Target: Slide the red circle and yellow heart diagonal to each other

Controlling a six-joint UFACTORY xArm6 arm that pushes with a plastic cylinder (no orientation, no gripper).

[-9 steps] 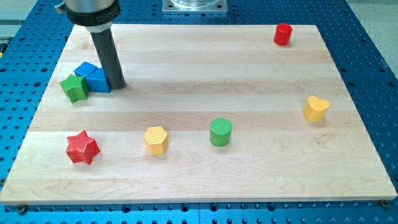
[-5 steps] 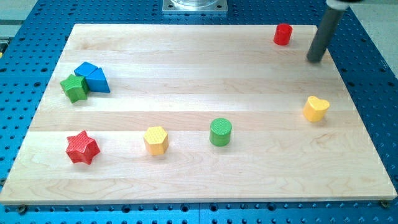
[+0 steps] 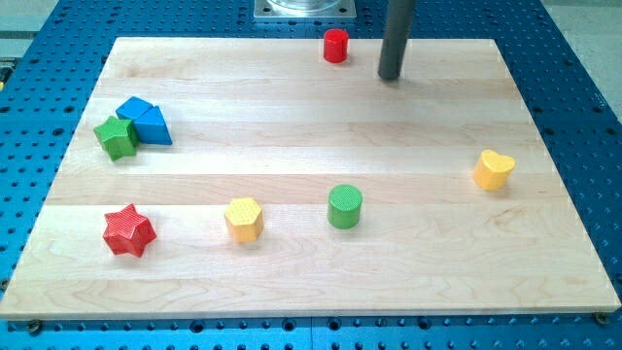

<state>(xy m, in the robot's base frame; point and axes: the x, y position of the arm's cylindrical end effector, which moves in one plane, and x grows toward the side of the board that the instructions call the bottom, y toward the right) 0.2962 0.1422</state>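
The red circle [image 3: 335, 46] stands at the top edge of the wooden board [image 3: 311, 282], just right of centre. The yellow heart [image 3: 494, 169] lies near the view's right edge, at mid height. My tip [image 3: 391, 76] rests on the board to the right of the red circle and slightly below it, with a clear gap between them. The yellow heart is far down and to the right of my tip.
A green circle [image 3: 344, 206] and a yellow hexagon [image 3: 243, 219] lie in the lower middle. A red star [image 3: 128, 230] is at the lower left. Two blue blocks [image 3: 144, 120] and a green block [image 3: 117, 136] cluster at the left.
The red circle has slid left along the top edge, from the top right corner to near the centre. My tip moved left after it. The yellow heart has not moved.
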